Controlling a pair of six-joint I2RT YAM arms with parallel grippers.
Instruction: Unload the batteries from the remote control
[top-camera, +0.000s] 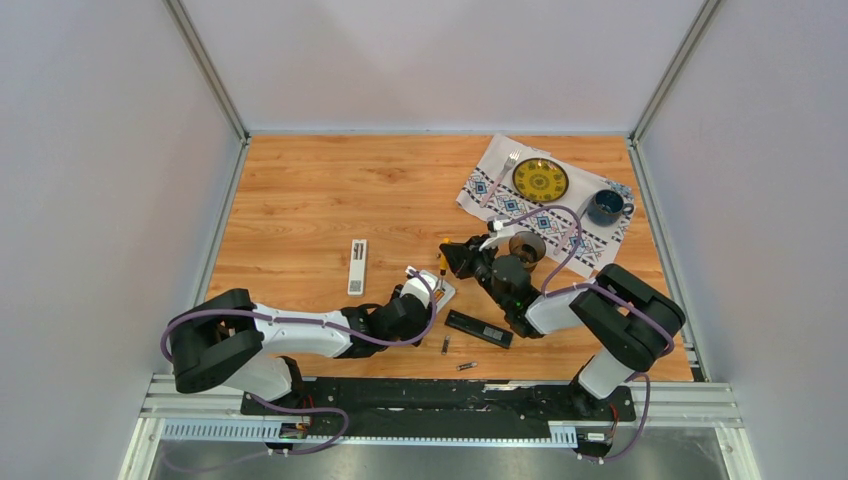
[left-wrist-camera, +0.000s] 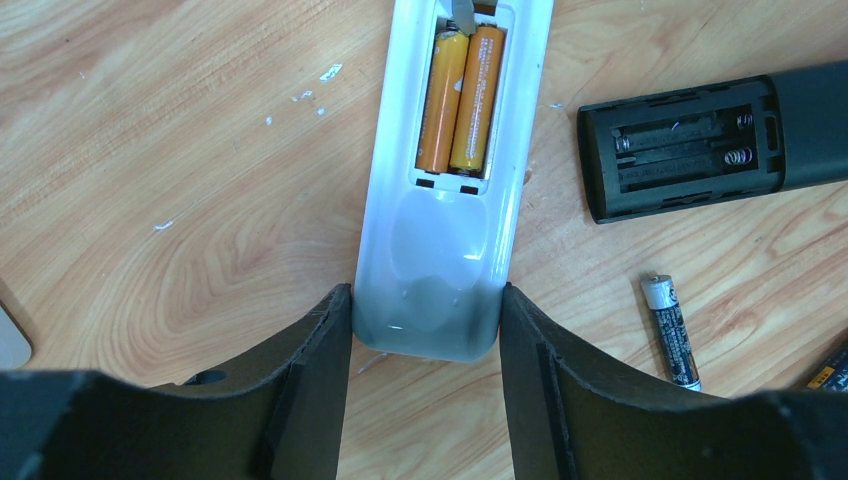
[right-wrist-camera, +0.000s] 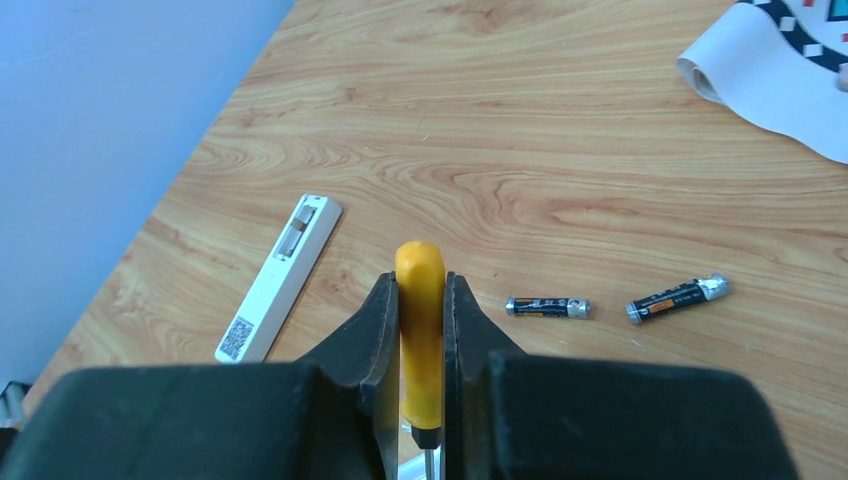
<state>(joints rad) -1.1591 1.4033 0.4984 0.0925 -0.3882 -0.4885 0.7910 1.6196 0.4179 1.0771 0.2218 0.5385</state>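
A white remote (left-wrist-camera: 440, 250) lies back-up with its compartment open and two golden-orange batteries (left-wrist-camera: 460, 100) inside. My left gripper (left-wrist-camera: 425, 300) is shut on the remote's near end, one finger on each side. My right gripper (right-wrist-camera: 421, 285) is shut on a yellow-handled screwdriver (right-wrist-camera: 420, 330), whose metal tip (left-wrist-camera: 462, 12) sits at the far end of the compartment. A black remote (left-wrist-camera: 700, 145) lies to the right, its compartment empty. Two dark batteries (right-wrist-camera: 547, 306) (right-wrist-camera: 677, 297) lie loose on the table; the top view shows them (top-camera: 445, 344) (top-camera: 465, 366) near the black remote (top-camera: 478, 328).
Another white remote lies left of the grippers. A patterned cloth (top-camera: 590, 235) at the back right carries a yellow plate (top-camera: 540, 180), a fork (top-camera: 505, 170), a blue cup (top-camera: 606, 206) and a brown cup (top-camera: 527, 246). Grey walls enclose the table.
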